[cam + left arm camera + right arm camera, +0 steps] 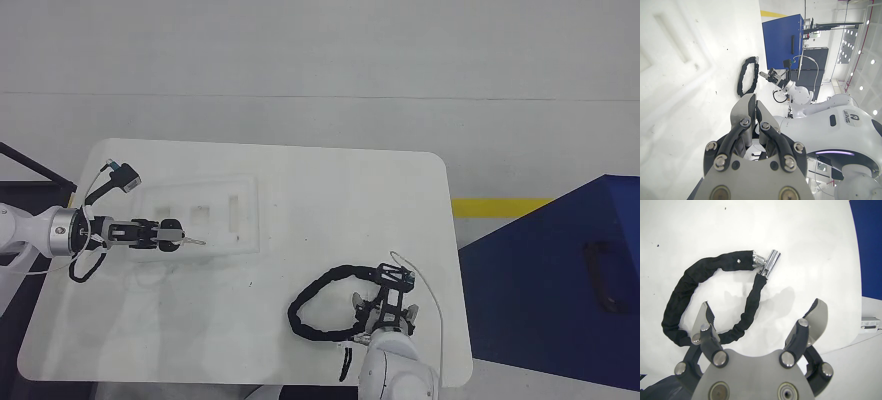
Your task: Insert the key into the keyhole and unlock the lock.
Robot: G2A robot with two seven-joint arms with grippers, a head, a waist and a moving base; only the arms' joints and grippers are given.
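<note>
Seen from above, my left gripper (178, 239) pinched the key (197, 242) over a foam tray (246, 192). The chain lock (310, 300) lay just beside my right gripper (385, 298). At my left wrist, the jaws were closed on the key. At my right wrist, the jaws stood wide apart and empty above the lock, short of its silver cylinder (772, 261).

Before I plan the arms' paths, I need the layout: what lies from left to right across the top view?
left gripper → key it grips → black loop of the chain lock → right gripper → blue cabinet
</note>
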